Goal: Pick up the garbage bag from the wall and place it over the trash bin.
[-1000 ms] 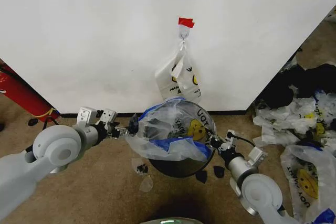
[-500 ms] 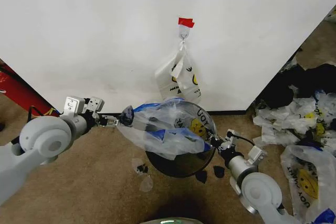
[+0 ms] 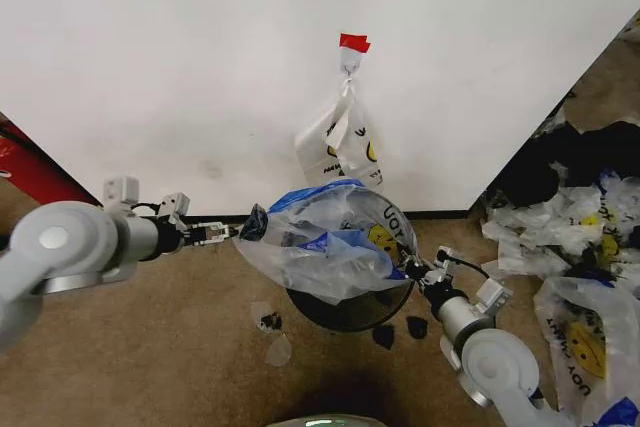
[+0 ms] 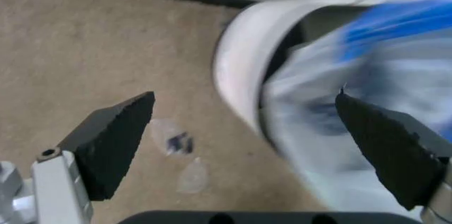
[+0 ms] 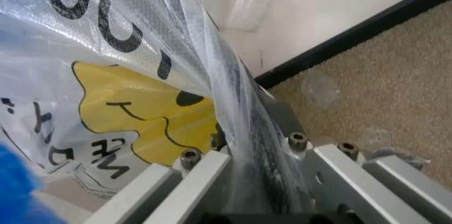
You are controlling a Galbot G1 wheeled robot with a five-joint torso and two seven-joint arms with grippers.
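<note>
Pulled back to the left, the left claw (image 3: pixel 222 232) is still at the bag's left corner, where it was a second ago; its fingers are spread wide with nothing between them, as the left wrist view shows. The garbage bag (image 3: pixel 330 247) has slackened with that, but its left side still reaches out over the left rim of the trash bin (image 3: pixel 350 312), toward the left claw. The right claw (image 3: pixel 413 273) is clenched on the bag's right edge, the film pinched between its fingers near the yellow smiley. So the bag is off the wall (image 3: pixel 180 67) and resting on the bin, but it looks draped rather than fitted. What seems left is seating the loose left edge round the rim and freeing the right side.
</note>
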